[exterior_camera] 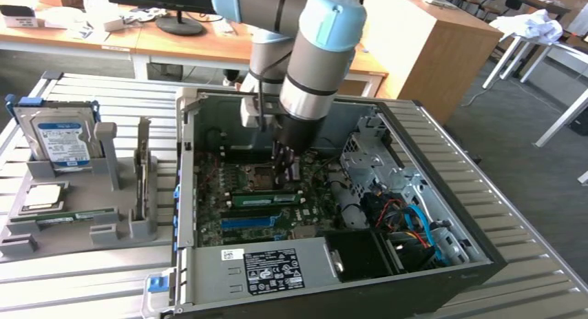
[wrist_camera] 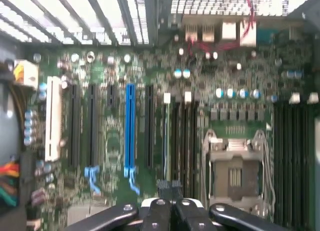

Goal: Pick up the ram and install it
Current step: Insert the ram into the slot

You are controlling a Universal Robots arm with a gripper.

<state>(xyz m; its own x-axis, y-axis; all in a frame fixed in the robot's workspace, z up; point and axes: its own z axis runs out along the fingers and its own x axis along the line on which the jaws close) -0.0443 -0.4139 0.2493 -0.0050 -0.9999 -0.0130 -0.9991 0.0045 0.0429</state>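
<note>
1. Right now the gripper (exterior_camera: 286, 173) is down inside the open PC case (exterior_camera: 478, 264), fingers pressed together w/ nothing seen between them; in the wrist view the closed fingertips (wrist_camera: 169, 187) sit just above the motherboard (wrist_camera: 115, 126).
2. Directly below the gripper tips in the exterior view lies the ram (exterior_camera: 266, 197), a long green stick standing on edge in a memory slot, just beside the CPU socket (exterior_camera: 260, 174). Can't tell if it's fully seated in its slot.
3. Wrist view: blue expansion slot (wrist_camera: 130, 128) and a white slot (wrist_camera: 53, 118) run parallel among black slots; metal socket frame (wrist_camera: 235, 173) sits near the fingertips.
4. Arm (exterior_camera: 312, 64), silver w/ pale blue joints, drops into the case from above.
5. Case stands on a slatted metal table (exterior_camera: 82, 278); power supply label (exterior_camera: 272, 271) faces up near the front edge.
6. At the exterior view's left, a grey holder tray (exterior_camera: 78, 222) carries a hard drive (exterior_camera: 63, 141) standing upright and a square processor chip (exterior_camera: 44, 196) lying flat.
</note>
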